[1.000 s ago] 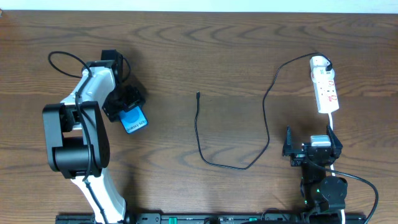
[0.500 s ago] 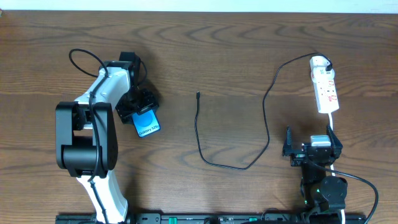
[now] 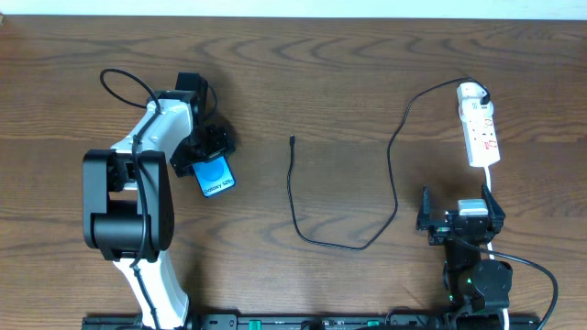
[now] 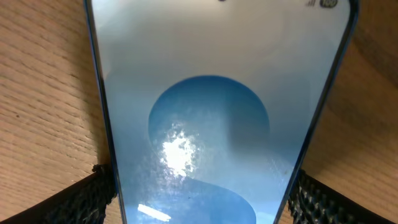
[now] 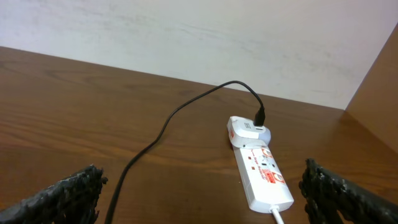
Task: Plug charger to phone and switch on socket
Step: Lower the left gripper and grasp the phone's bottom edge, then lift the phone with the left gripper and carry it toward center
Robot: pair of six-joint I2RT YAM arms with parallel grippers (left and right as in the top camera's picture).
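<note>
Smartphone (image 3: 215,177), blue-screened and black-framed, is being straddled on the brown wooden table (image 3: 348,92) by the left gripper (image 3: 204,161); whether it is being clamped cannot be told. Well apart to its right, the thin black charger cable (image 3: 290,179) is being left loose. At far right, the white power strip (image 3: 480,128) is being faced by the right gripper (image 3: 461,218), jaws spread wide.

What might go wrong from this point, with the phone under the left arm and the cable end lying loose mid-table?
1. The left claw straddles the phone, pads right at its edges; pulling away may drag it askew.
2. The charger runs to the socket; tugging its tip may pull the socket around.
</note>
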